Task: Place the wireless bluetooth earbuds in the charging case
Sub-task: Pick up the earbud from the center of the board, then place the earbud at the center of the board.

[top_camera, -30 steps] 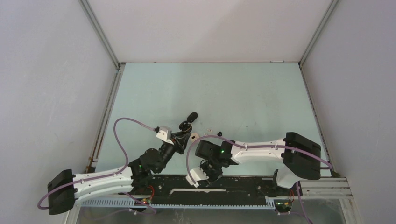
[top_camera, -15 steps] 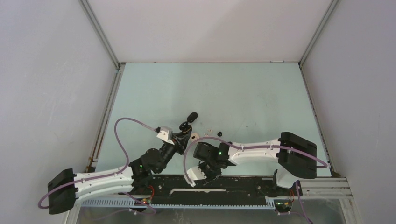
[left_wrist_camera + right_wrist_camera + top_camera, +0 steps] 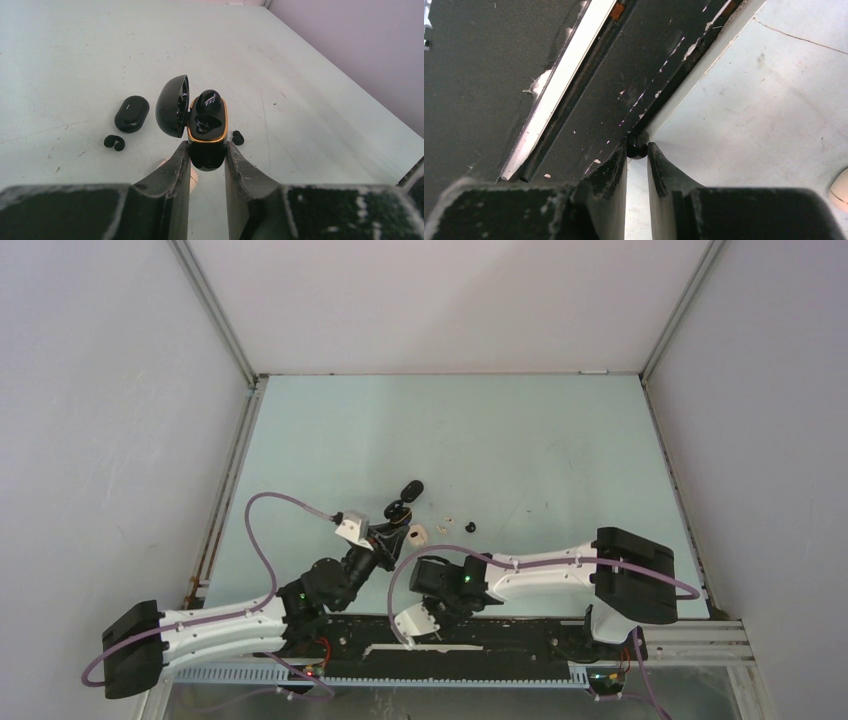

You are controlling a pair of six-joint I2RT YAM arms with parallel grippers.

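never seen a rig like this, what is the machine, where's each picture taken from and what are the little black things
A white-and-black left arm and right arm are bolted at a pale green table's near edge. The wide picture looks down from above. The other two come from wrist cameras, showing each gripper's own fingers. The left gripper holds an open black charging case with a gold rim, one black earbud seated inside. On the table lie a closed black oval case, a curled black bud, a smaller black bud and a cream case. The right gripper pinches a tiny black bud at the table's edge.
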